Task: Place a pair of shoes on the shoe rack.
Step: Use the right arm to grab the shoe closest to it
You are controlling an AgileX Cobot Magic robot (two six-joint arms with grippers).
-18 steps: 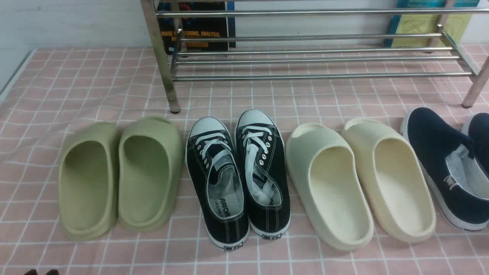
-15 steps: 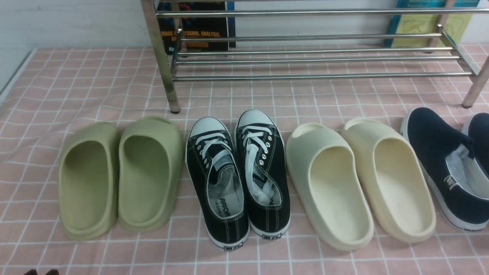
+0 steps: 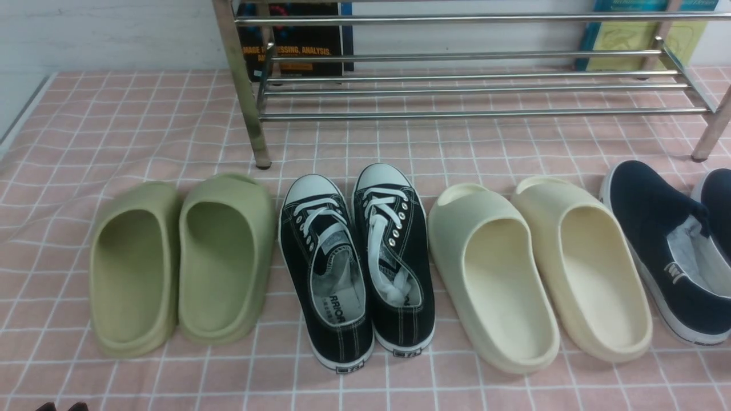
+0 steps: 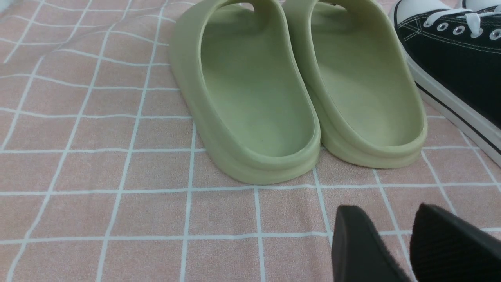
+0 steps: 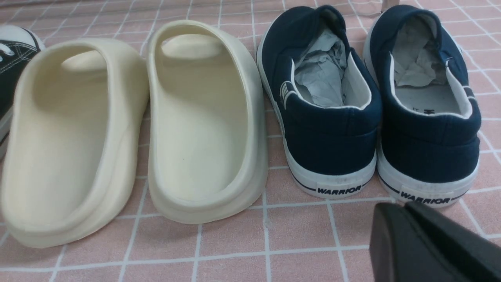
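The pair of navy slip-on shoes stands at the far right of the row, the left shoe (image 3: 657, 240) whole and the right shoe (image 3: 721, 200) cut by the frame edge. In the right wrist view both shoes (image 5: 325, 129) (image 5: 426, 133) show their heels, stuffed with grey paper. My right gripper (image 5: 395, 209) is shut and empty, just behind the right shoe's heel. The chrome shoe rack (image 3: 468, 114) stands behind the row and holds no shoes. My left gripper (image 4: 387, 215) is open and empty, low over the cloth behind the green slides; its tips show in the front view (image 3: 60, 406).
From left to right stand green foam slides (image 3: 183, 262), black lace-up sneakers (image 3: 354, 268) and cream slides (image 3: 537, 274). All stand on a pink checked cloth (image 3: 143, 131). Books (image 3: 297, 40) lean on the wall behind the rack.
The whole front view has shifted a few pixels to the right. No shoe has moved and no gripper has taken hold of anything.
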